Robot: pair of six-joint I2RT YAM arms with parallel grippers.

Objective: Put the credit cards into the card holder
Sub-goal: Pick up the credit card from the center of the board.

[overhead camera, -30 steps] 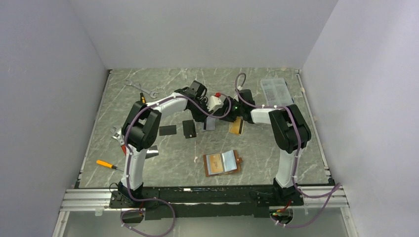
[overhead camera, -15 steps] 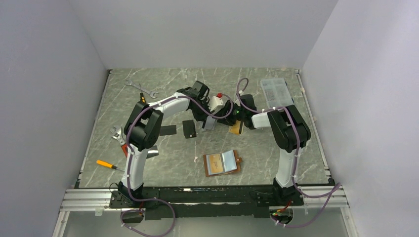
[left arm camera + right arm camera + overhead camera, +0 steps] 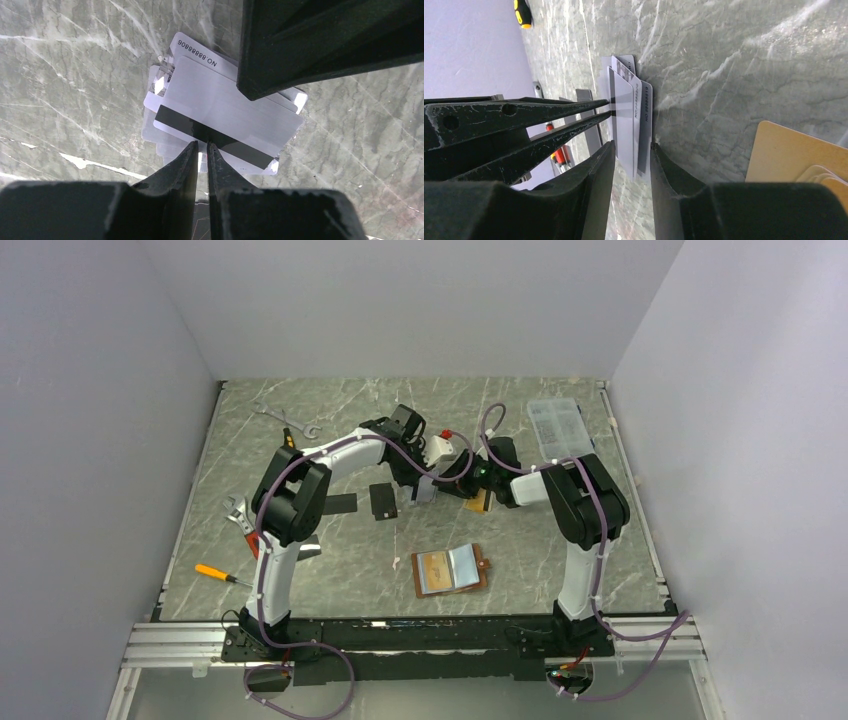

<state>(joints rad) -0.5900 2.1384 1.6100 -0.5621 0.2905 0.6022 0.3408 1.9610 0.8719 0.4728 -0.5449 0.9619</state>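
At mid-tabletop (image 3: 520, 540) lies a loose stack of silver-grey cards (image 3: 225, 107), overlapped so that their exact number cannot be read. The left pincer (image 3: 201, 150) is closing at the long edge of the top card (image 3: 220, 120), right at its black stripe, its tips still slightly parted. The right pincer (image 3: 633, 146) has its jaws parted around the end of the same stack; whether they press on it I cannot tell. Several orange cards lie overlapped just beside the stack. Two black cards (image 3: 340, 504) (image 3: 383, 500) lie side by side to the left. One card holder (image 3: 450, 570) lies open nearer the arm bases, well apart from all the cards. One clear box (image 3: 558, 423) sits at the far right, and one screwdriver (image 3: 216, 573) at the near left.
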